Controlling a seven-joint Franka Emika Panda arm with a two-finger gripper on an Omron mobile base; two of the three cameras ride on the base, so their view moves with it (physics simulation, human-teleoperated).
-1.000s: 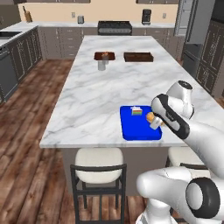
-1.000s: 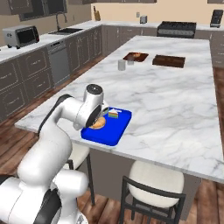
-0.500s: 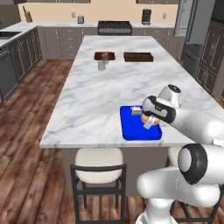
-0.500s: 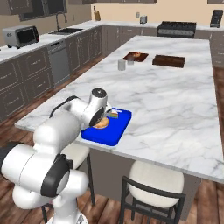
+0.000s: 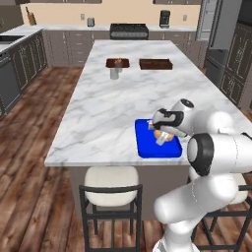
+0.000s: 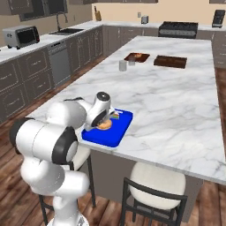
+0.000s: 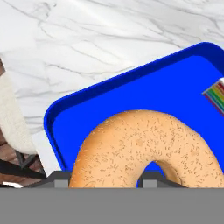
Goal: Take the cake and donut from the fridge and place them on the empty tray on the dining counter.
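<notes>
In the left base view, the dining counter [image 5: 123, 103] is seen stretching away from the camera, with the blue tray [image 5: 147, 145] set at its near right edge. The gripper [image 5: 162, 139] is lowered over the tray, and the donut [image 5: 164, 136] is seen as an orange-tan patch at its tip, low over the tray's blue surface. Two dark brown trays [image 5: 155, 64] are placed at the far end of the counter, with a small grey cup [image 5: 114, 73] just in front of the left one. The grey fridge [image 5: 220, 34] is seen at the far right. A white stool [image 5: 110, 178] is tucked below the near edge.

In the right base view, the tray [image 6: 119, 129] is found at the near left edge of the counter [image 6: 176, 92]. The gripper [image 6: 105, 124] is bent down onto it with the donut [image 6: 105, 126] beneath it, and the cake [image 6: 115, 116] is seen as a small coloured wedge just beyond, on the tray's far part.

In the hand view, the donut [image 7: 140, 148] is held between the finger tips [image 7: 59, 178], clamped at its near side, over the blue tray [image 7: 113, 105]. The rainbow edge of the cake [image 7: 216, 96] is glimpsed at the right border, apart from the donut. Whether the donut touches the tray cannot be told.
</notes>
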